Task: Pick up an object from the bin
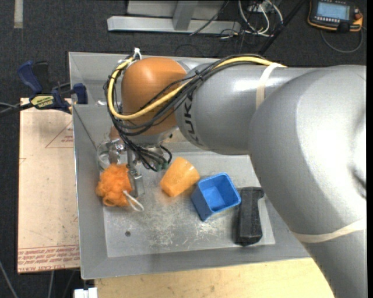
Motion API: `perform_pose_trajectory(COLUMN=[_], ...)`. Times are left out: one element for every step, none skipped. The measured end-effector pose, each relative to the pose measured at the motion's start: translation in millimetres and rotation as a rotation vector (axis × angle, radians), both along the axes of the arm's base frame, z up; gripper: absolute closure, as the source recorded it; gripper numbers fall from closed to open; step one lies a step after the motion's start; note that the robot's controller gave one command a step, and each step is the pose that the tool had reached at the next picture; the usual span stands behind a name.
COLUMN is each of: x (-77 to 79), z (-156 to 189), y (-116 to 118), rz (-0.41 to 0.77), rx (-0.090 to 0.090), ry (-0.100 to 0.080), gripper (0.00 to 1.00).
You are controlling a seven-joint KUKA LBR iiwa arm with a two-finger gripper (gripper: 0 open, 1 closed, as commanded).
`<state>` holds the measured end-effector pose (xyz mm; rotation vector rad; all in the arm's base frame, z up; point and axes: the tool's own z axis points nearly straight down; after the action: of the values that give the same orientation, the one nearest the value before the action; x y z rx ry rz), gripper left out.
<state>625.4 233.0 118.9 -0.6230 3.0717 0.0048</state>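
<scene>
Hovers with the gripper (pixel 136 179) low at nine o'clock in the bin (pixel 175 241), just beside an orange fluffy puff (pixel 112 185), probably the pick, being nearest. Cannot tell whether clenched or released. Lying apart toward three o'clock: orange cup (pixel 179 176), blue box (pixel 217 195), black block (pixel 249 216).

Dark carpet floor (pixel 46 35), loose cables (pixel 263 17), grey stand base (pixel 175 23) behind.

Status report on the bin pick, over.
Claw low in the bin, left side, right beside the orange mesh puff. Orange cup close by. Blue box and black block farther off.
</scene>
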Motion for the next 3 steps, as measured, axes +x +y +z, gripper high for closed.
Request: perform_pose_trajectory(x=[-2.0, -11.5, -11.5], z=[-32, -43, -43], y=[1, 2, 2], rz=[0.222, 0.116, 0.116], rx=[-0.002, 0.004, 0.004], ry=[0.000, -0.015, -0.015], gripper=[0.00, 1.00, 1.00])
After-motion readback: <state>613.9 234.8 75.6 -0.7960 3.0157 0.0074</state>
